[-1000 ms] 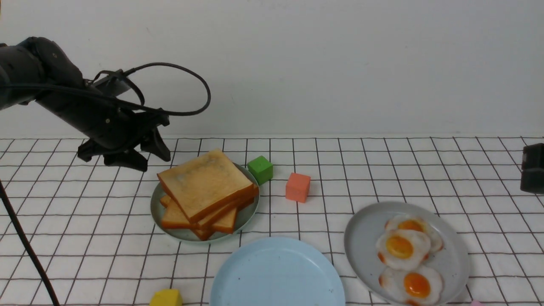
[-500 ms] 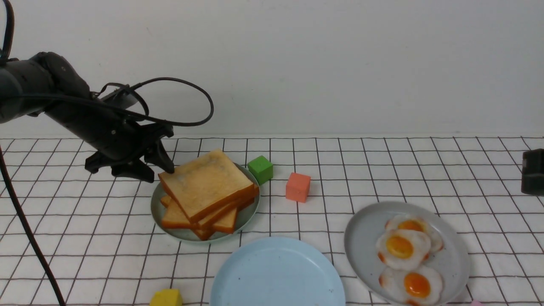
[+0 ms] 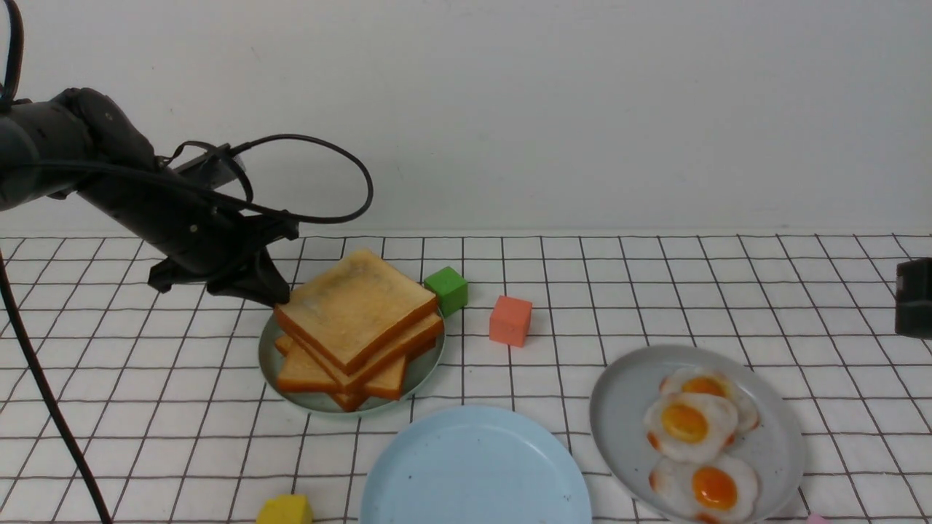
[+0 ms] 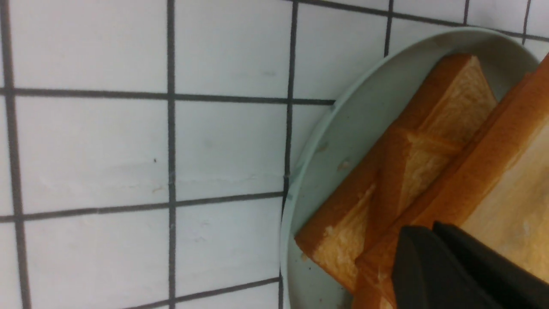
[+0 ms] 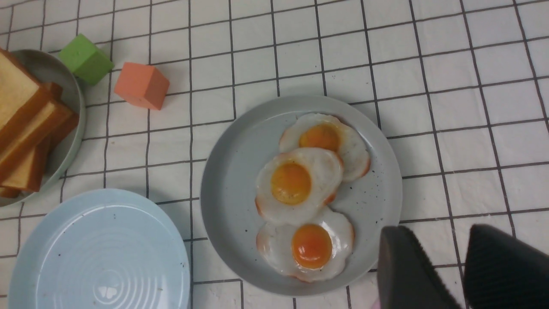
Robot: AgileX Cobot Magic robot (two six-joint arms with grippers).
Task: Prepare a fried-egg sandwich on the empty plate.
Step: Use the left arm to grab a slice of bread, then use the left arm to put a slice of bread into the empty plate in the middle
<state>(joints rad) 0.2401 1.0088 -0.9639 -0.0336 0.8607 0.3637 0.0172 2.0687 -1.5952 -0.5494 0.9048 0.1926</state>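
Half a second ago the left gripper (image 3: 271,295) had its fingers spread at the left corner of the toast. Now they are pressed together, pinching that corner of the top square golden-brown toast slice (image 3: 357,306), which has tipped up off the slices beneath. The right gripper (image 5: 446,234), at the right edge of the front view, keeps its fingers apart around nothing.

The small pale green plate (image 3: 268,358), left of centre, holds the toast pile (image 3: 304,375). The grey speckled plate (image 3: 622,407), lower right, holds three overlapping white toy fried eggs (image 3: 688,423). The round pale sky-blue plate (image 3: 473,466), bottom centre, is bare.

On the white checked cloth (image 3: 728,291), a green cube (image 3: 446,290) sits just beside the green plate's rim. A salmon cube (image 3: 510,320) stands to its right, and a yellow block (image 3: 285,511) shows at the bottom edge.
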